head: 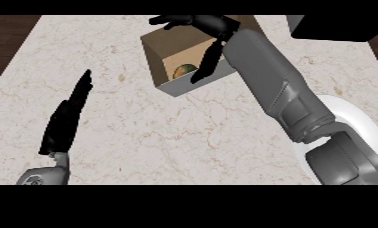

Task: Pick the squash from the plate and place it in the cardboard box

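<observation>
**Marble counter, box and plate**

The counter (pixel 133 122) has a pale marble top with thin brown veins, and dark wood shows past its left edge. A brown cardboard box (pixel 159 54) stands open on it near the far side. A white plate (pixel 354 117) lies at the right edge, partly hidden.

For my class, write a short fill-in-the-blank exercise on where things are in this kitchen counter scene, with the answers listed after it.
1. The squash lies inside the cardboard ____.
2. The right hand is over the box, its fingers ____.
3. The white plate shows under the ____ forearm.
4. The left hand rests open at the view's ____ side.

Answers: box; open; right; left
</observation>
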